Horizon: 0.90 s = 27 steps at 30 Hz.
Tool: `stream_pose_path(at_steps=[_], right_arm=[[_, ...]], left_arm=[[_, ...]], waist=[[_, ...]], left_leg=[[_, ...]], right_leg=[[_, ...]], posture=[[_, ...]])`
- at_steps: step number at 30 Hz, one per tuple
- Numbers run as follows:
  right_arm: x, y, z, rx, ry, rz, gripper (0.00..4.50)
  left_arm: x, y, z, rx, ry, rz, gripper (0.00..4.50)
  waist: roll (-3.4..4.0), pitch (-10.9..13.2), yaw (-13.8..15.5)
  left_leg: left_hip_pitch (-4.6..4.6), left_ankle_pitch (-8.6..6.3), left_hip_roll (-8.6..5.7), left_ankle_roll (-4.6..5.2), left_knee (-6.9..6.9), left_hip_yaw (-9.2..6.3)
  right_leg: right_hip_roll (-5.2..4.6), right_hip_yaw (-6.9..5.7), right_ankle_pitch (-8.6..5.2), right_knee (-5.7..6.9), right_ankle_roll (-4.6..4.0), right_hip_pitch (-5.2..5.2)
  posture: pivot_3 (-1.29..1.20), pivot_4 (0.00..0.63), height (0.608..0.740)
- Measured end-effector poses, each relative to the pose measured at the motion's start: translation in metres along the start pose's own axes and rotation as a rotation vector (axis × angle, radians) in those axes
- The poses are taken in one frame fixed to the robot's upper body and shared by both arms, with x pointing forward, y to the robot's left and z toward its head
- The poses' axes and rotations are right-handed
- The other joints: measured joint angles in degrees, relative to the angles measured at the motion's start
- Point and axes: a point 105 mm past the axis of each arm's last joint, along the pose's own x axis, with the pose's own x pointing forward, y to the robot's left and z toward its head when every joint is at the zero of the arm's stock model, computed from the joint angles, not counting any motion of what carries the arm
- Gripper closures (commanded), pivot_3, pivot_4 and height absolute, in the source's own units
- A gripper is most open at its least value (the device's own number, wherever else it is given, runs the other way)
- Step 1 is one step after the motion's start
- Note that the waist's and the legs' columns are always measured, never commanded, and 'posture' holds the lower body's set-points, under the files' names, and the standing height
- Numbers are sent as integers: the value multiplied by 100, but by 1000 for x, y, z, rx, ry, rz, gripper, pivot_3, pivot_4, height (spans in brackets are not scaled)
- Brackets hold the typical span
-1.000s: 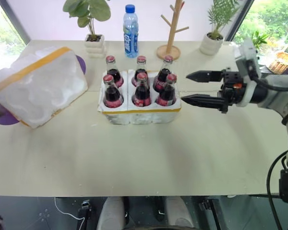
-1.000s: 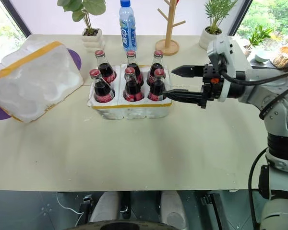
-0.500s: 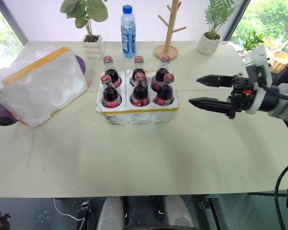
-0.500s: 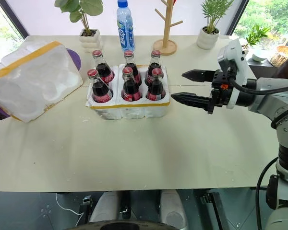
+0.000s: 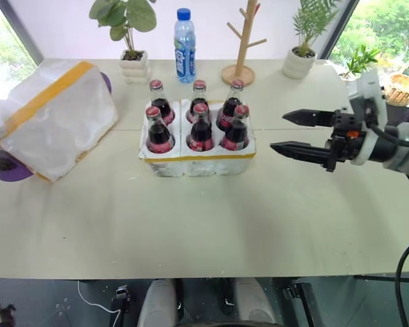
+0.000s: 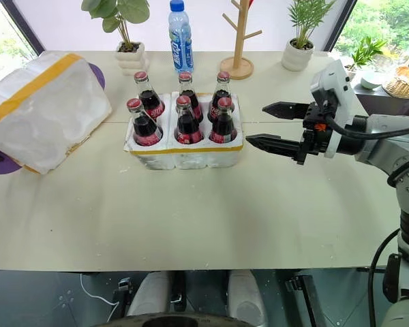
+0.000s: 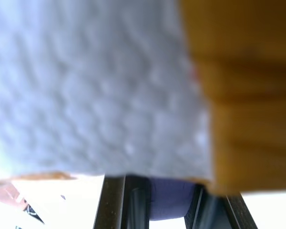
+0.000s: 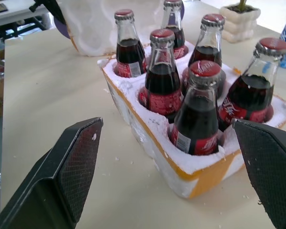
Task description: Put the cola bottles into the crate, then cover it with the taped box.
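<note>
Jaws first: my left jaws have just closed, where a second ago they stood wide, and the left wrist view has foam and yellow tape pressed right up against the lens, so I take it they are clamped on the near end of the taped box point(image 5: 51, 119). That box sits at the far left of the table point(image 5: 191, 218), and it now rests more upright than it did a second ago, its tape band running up and over the top. I judge this as the start of the covering step, with the lift itself not yet begun.

In the middle stands the crate point(image 5: 198, 163), all six cola bottles point(image 5: 201, 126) seated upright in its wells, so the loading part looks finished. Behind it along the back edge are a potted plant point(image 5: 126, 41), a water bottle point(image 5: 185, 44) and a wooden stand point(image 5: 240, 48), all apart from the crate.

On the right, my right gripper point(image 5: 278, 131) has drawn back from the crate and hangs above the table with its jaws spread wide and empty. That leaves the crate free from the right side. What I need to watch is the bottle caps: the box has to clear them before it comes down.
</note>
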Motion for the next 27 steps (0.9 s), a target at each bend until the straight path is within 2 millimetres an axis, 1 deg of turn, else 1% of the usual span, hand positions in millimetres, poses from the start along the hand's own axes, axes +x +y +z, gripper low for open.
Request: stream_pose_path(at_steps=[1, 3, 6, 8, 10, 12, 13, 14, 16, 18, 21, 24, 27], right_arm=[[-1, -1, -2, 9, 6, -3, 0], [-3, -5, -6, 4, 20, -31, 0], [-7, -11, -10, 11, 23, -69, 0], [-13, -13, -11, 18, 13, -94, 0], [-18, -16, -13, 29, 9, -123, 0], [-22, -18, -16, 41, 11, -145, 0], [-22, -19, -18, 47, 14, -152, 0], [-23, -20, -19, 51, 16, -159, 0], [-26, -21, -21, 58, 15, -178, 0], [-29, -24, -24, 71, 16, -201, 0], [-34, -30, -29, 91, 27, -233, 0], [-38, -32, -33, 106, 31, -249, 0], [-42, -34, -34, 111, 25, -267, 0]], left_arm=[[1, 1, 1, 4, -11, 17, 4220], [8, 10, 11, 42, -53, 122, 4220], [13, 26, 35, 116, -134, 303, 4220], [9, 35, 63, 161, -230, 413, 4220], [-5, 43, 99, 220, -364, 524, 4220], [-20, 46, 130, 261, -479, 598, 4220], [-27, 45, 143, 289, -527, 624, 4220], [-31, 44, 152, 317, -555, 641, 4220], [-35, 35, 172, 394, -615, 669, 4220], [-39, 20, 193, 504, -676, 690, 4220], [-44, -14, 223, 651, -753, 696, 4220], [-45, -47, 234, 767, -752, 700, 4220], [-46, -68, 240, 864, -725, 730, 4220]], waist=[[-1, -1, 4], [-3, 0, 28], [-12, 4, 51], [-22, 8, 91], [-28, 6, 118], [-28, 6, 124], [-27, 5, 116], [-27, 5, 113], [-27, 5, 98], [-27, 5, 101], [-26, 5, 108], [-25, 5, 96], [-25, 5, 99]], left_leg=[[0, 0, 0, 0, 1, -1], [-2, 0, 3, 0, 8, -6], [-10, -1, 3, 1, 25, -7], [-18, -4, 2, 6, 39, -8], [-26, -11, 3, 19, 57, -6], [-30, -14, 0, 24, 60, -4], [-30, -15, -2, 26, 62, 0], [-29, -15, -3, 26, 62, 2], [-29, -15, -2, 26, 63, 2], [-28, -15, 0, 25, 63, 0], [-28, -14, 0, 24, 63, 0], [-27, -14, -1, 24, 63, 2], [-23, -13, -1, 22, 63, 0]], right_leg=[[0, 0, 0, 0, 0, 1], [-1, -2, 0, 5, 0, 2], [0, -3, 2, 12, 4, 1], [1, -5, 5, 11, 8, 1], [1, -6, 7, 10, 12, 2], [-3, -5, 13, 2, 22, 4], [-4, -1, 15, 1, 25, 5], [-4, 0, 15, 0, 27, 5], [-1, 1, 16, 1, 27, 4], [1, 2, 16, 4, 26, 4], [2, 6, 16, 2, 26, 5], [5, 12, 16, 1, 26, 4], [9, 13, 16, 6, 26, 6]], posture=[[0, 150, 740], [0, 150, 740], [0, 150, 740], [0, 150, 740], [0, 150, 740], [0, 150, 740], [0, 150, 740], [0, 150, 740], [0, 150, 740], [0, 150, 740], [0, 150, 740], [0, 150, 740], [0, 150, 740]])
